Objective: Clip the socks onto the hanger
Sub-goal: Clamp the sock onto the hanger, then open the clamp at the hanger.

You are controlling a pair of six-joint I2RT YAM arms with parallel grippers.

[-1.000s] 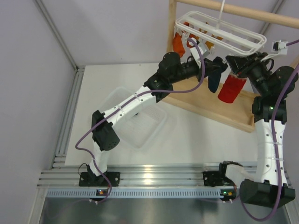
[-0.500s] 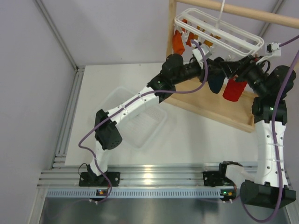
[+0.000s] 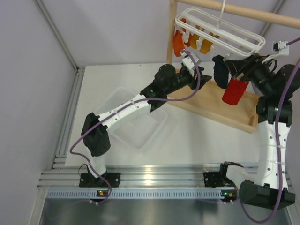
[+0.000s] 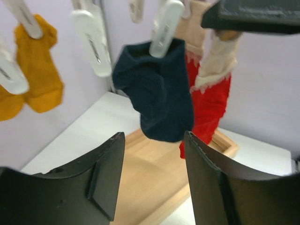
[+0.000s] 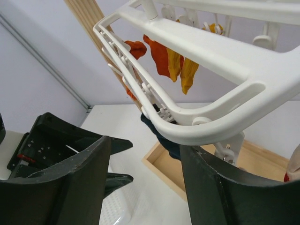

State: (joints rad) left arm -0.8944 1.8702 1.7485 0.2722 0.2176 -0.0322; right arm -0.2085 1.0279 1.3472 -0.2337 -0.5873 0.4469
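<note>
Navy sock (image 4: 159, 91): hangs from white clip (image 4: 164, 26), centre
Red sock (image 4: 208, 105): just behind, right
Left pincer (image 4: 153, 140): apart, empty
Right pincer (image 5: 145, 143): apart, hanger (image 5: 225, 51) above

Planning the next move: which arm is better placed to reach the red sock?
Probably right: the right tool sits beside the red sock; the left tool is farther, left of the navy sock.

Wooden rack (image 3: 172, 29) at the back of the white surface (image 3: 197, 140). Near its upright post, an orange sock (image 3: 177, 43) and yellow socks (image 3: 205, 46) hanging. Left of its base, a clear plastic tub (image 3: 140, 129).
</note>
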